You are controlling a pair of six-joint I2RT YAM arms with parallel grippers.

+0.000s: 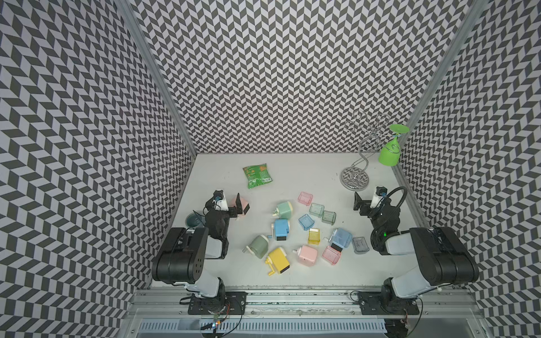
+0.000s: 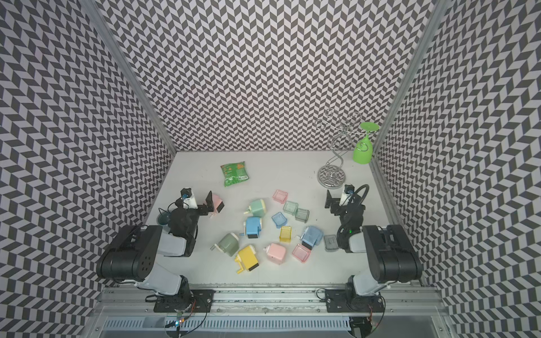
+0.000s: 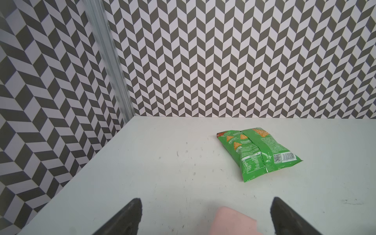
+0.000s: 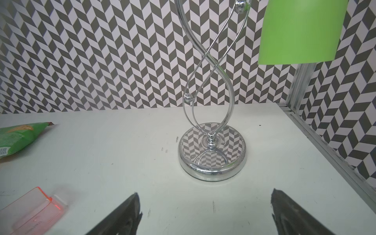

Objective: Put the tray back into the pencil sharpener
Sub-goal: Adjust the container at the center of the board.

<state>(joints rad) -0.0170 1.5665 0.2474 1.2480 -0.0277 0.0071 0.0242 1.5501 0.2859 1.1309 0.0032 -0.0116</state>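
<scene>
Several pastel pencil sharpeners lie mid-table, among them a blue one (image 1: 281,229), a yellow one (image 1: 279,260) and a pink one (image 1: 307,254). Several loose clear trays lie to their right: pink (image 1: 305,198), blue (image 1: 306,221), yellow (image 1: 314,236), grey (image 1: 360,245). My left gripper (image 1: 238,206) (image 3: 205,203) stands open over another pink sharpener (image 1: 243,207) (image 3: 234,221), whose corner shows between the jaws without touching them. At the right, my open right gripper (image 1: 357,202) (image 4: 205,197) holds nothing. The far pink tray (image 4: 34,209) sits off to its side.
A green snack bag (image 1: 257,176) lies toward the back. A chrome glass rack (image 1: 355,178) with a hanging green glass (image 1: 389,152) stands at the back right, just beyond my right gripper. A dark round dish (image 1: 194,220) sits behind the left arm.
</scene>
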